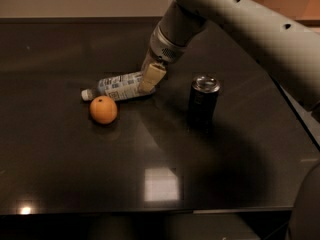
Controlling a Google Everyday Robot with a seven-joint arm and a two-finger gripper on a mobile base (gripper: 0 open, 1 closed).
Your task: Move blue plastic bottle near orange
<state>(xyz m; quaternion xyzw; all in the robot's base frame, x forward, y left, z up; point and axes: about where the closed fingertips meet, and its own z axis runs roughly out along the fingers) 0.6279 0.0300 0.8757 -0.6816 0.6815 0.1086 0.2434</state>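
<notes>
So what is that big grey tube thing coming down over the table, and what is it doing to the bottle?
That big pale tube is a robot's arm. The picture comes from one camera looking down at a dark table; I cannot tell where the camera is mounted. At the arm's tip is its end effector, a pincher that works like a hand. It is down at the table, letting go of the bottom end of the blue plastic bottle, which lies on its side. The bottle's white cap points left, past the orange, which sits close beside it. A dark can stands upright further right in the picture, with nothing touching it.
</notes>
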